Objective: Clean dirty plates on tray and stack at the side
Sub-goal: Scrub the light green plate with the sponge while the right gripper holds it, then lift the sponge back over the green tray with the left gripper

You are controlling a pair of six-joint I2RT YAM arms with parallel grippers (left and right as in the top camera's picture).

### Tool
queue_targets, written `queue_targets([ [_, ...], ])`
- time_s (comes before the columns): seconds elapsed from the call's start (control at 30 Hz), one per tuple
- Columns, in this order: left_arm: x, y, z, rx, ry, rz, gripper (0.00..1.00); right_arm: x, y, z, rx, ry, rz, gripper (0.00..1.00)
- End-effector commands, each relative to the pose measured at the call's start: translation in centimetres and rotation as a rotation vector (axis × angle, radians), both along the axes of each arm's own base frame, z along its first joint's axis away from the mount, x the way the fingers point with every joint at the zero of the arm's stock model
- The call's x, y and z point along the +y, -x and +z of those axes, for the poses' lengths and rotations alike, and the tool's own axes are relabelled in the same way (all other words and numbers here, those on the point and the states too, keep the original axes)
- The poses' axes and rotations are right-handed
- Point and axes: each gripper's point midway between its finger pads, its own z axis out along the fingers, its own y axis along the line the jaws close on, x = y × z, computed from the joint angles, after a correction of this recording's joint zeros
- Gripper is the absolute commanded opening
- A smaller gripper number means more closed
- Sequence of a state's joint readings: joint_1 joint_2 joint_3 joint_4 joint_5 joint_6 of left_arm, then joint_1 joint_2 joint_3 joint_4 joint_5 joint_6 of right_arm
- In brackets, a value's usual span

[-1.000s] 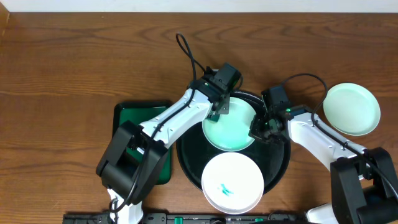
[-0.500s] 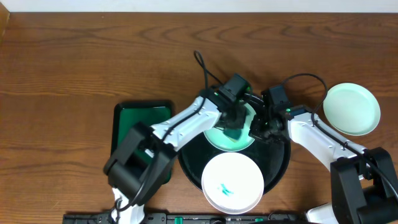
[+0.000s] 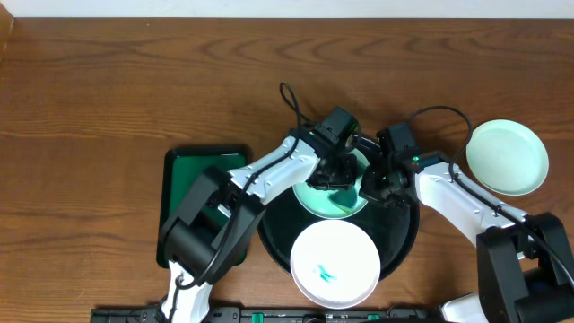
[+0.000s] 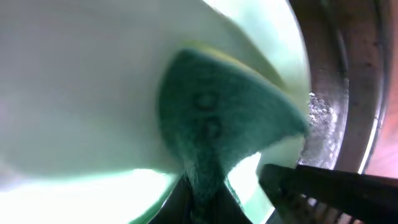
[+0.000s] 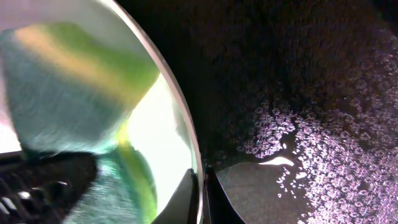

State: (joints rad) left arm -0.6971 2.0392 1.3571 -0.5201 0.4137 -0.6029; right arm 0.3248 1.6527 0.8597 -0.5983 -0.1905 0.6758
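A pale-mint plate (image 3: 328, 199) is held tilted over the back of the black tray (image 3: 404, 235). My right gripper (image 3: 369, 187) is shut on its right rim (image 5: 184, 134). My left gripper (image 3: 334, 175) is shut on a green sponge (image 4: 217, 118) pressed against the plate's inner face (image 4: 81, 93). The sponge (image 5: 62, 99) also shows through the right wrist view, green with a yellow layer. A white plate (image 3: 334, 261) with a teal scribble lies at the tray's front. A third, clean mint plate (image 3: 507, 157) sits on the table to the right.
A dark green rectangular tray (image 3: 193, 175) lies left of the black tray, partly under my left arm. Water droplets and foam (image 5: 311, 143) speckle the black tray's floor. Cables loop behind both wrists over the wooden table (image 3: 134, 81).
My left gripper has swept the sponge rightward across the held plate, from its left rim toward the centre-right. The right gripper and the plate have stayed in place.
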Motion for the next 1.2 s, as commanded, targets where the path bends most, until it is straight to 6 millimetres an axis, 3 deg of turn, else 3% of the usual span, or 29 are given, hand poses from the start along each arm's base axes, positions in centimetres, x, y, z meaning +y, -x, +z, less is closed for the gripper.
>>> queue_targets([
  [0.0, 9.3, -2.3, -3.9, 0.012, -0.326, 0.197, 0.07, -1.4, 0.4, -0.6, 0.011, 0.066, 0.008, 0.01],
  [0.17, 14.4, -2.7, -3.9, 0.093, -0.393, 0.258, 0.07, -1.4, 0.3, -0.6, 0.008, 0.065, 0.008, 0.01],
  [0.37, 16.6, -3.7, -2.9, 0.052, -0.410, 0.212, 0.07, -1.4, 0.3, -0.6, 0.008, 0.065, 0.007, 0.01],
  [0.57, 15.2, -4.8, 0.4, -0.048, -0.363, 0.171, 0.07, -1.3, 0.2, -0.6, 0.004, 0.064, 0.008, 0.01],
  [0.73, 13.0, -5.5, 6.2, -0.196, -0.282, 0.147, 0.07, -1.3, 0.0, -0.5, -0.003, 0.061, 0.008, 0.01],
  [0.83, 13.0, -4.9, 9.6, -0.270, -0.267, 0.152, 0.07, -1.2, -0.1, -0.5, -0.009, 0.061, 0.020, 0.01],
  [0.9, 14.6, -4.3, 11.3, -0.298, -0.320, 0.196, 0.07, -1.2, -0.1, -0.5, -0.013, 0.063, 0.038, 0.01],
  [1.0, 18.7, -2.5, 12.7, -0.284, -0.468, 0.302, 0.07, -1.1, -0.4, -0.4, -0.035, 0.063, 0.073, 0.02],
  [1.17, 23.8, 1.8, 12.1, -0.097, -0.636, 0.358, 0.07, -0.6, -2.1, 0.6, -0.101, 0.055, 0.126, 0.01],
])
